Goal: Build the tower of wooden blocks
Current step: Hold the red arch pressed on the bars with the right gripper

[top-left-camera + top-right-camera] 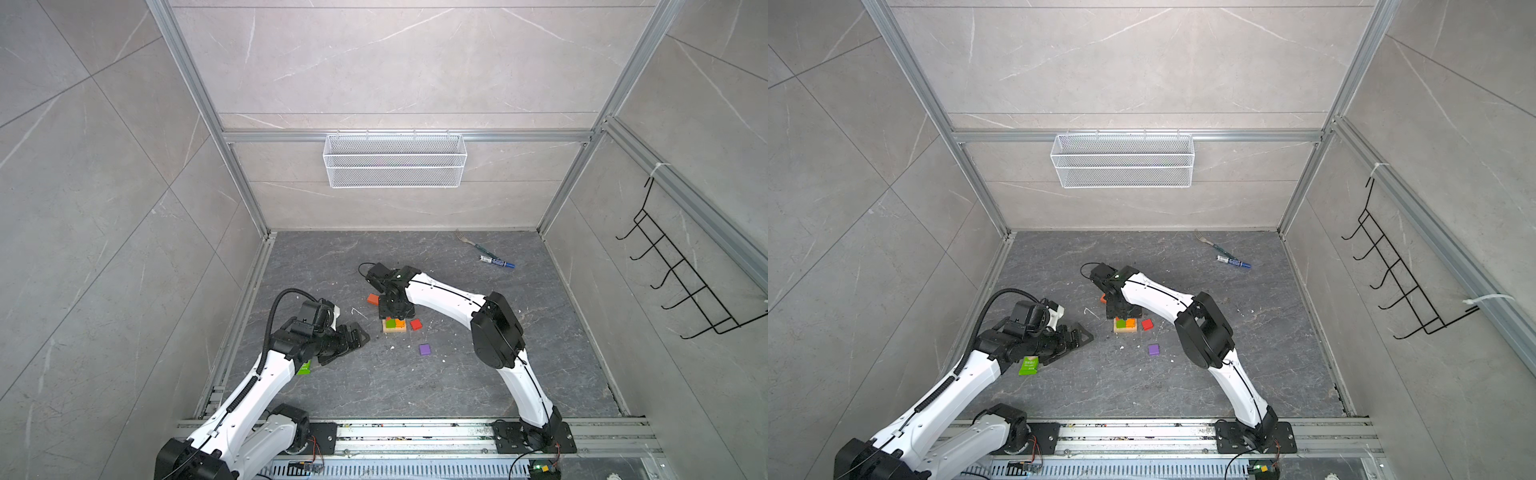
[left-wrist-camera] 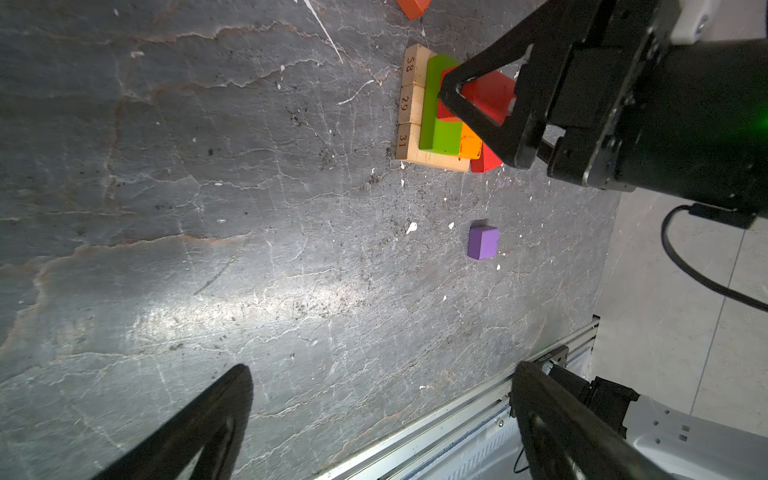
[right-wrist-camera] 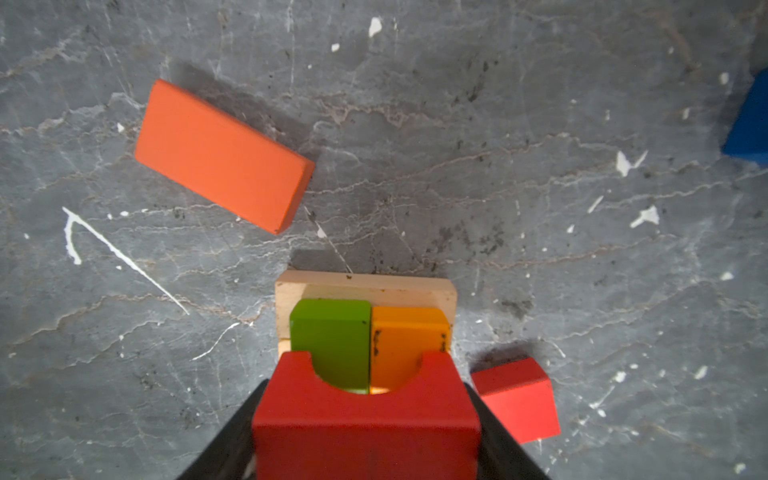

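My left gripper hangs wide open near the worktop's left edge. Next, a small purple wooden cube, loose. Mid-worktop, the tower: tan wooden base, green bar and orange bar on it (two layers). My right gripper clamps the red wooden arch over them. Beyond lies a flat orange-red wooden block.

At the middle of the counter, your right tool holds the arch over the tower, a loose bar lying behind it to the left, one cube just beside its right, another cube farther forward, marker and fork far back right.
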Controlling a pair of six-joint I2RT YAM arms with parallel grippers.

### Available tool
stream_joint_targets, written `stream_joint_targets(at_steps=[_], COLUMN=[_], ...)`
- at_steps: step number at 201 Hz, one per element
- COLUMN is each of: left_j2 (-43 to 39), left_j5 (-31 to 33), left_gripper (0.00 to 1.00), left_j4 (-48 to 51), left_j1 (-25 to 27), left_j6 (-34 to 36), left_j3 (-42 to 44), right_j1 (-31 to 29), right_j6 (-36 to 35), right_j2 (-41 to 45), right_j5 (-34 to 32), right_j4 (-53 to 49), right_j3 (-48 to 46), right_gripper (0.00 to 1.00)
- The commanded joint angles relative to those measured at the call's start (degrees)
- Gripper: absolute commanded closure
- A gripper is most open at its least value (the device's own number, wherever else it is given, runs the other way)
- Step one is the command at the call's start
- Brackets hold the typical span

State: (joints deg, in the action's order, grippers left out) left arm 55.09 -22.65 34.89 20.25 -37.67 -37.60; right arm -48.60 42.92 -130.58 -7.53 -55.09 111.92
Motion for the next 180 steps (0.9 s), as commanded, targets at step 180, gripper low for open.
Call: stream_joint_targets(at_steps=[180], left_j2=[-0.1], left_j5=[-1.5], left_gripper=[0.01], left_j4=[0.1], left_j1=[-0.3], left_j6=[1.5], left_j3=[-1.1], right_j1=[0.2], right_j6=[-0.9], right_j2=[-0.6], right_j5=[0.0], right_j4=[-0.4], right_j3=[0.5], right_gripper=[0.39])
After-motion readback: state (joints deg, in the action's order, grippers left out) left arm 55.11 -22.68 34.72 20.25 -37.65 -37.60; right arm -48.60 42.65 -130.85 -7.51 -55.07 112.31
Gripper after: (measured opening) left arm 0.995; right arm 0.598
